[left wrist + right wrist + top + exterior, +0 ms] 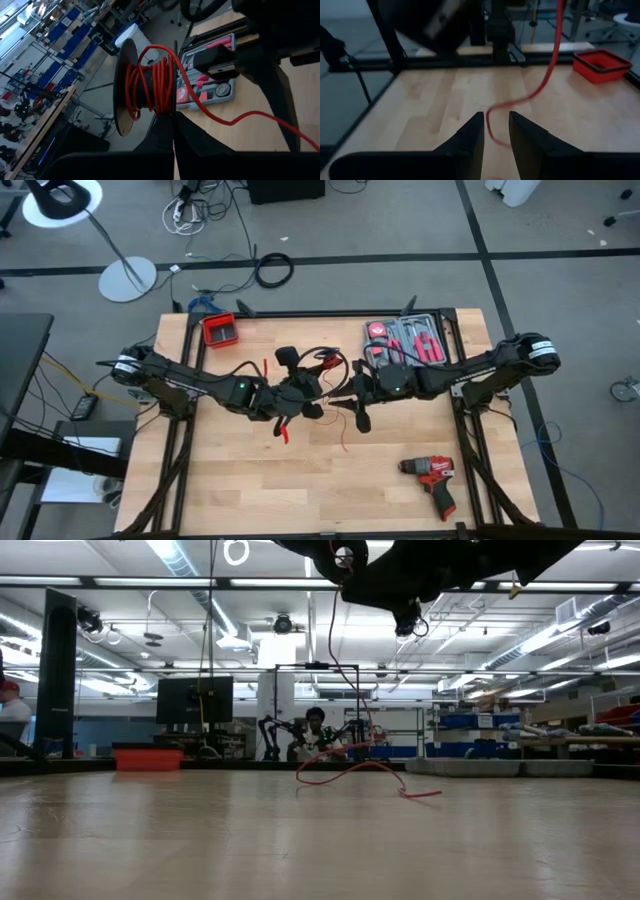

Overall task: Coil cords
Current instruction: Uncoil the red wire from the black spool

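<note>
I see a red drill point(432, 480) near-right on the counter point(240, 490), untouched. Mid-counter, both arms meet. L tool point(290, 402) is clamped shut on a black spool point(131, 86) w/ red cord point(152, 80) wound on it. R tool point(496, 131) has its fingers part-open w/ the red cord running btwn them, slack tail trailing onto the counter. Farther back: red bin point(219, 330) far-left, tool kit case point(408, 338) far-right.
</note>
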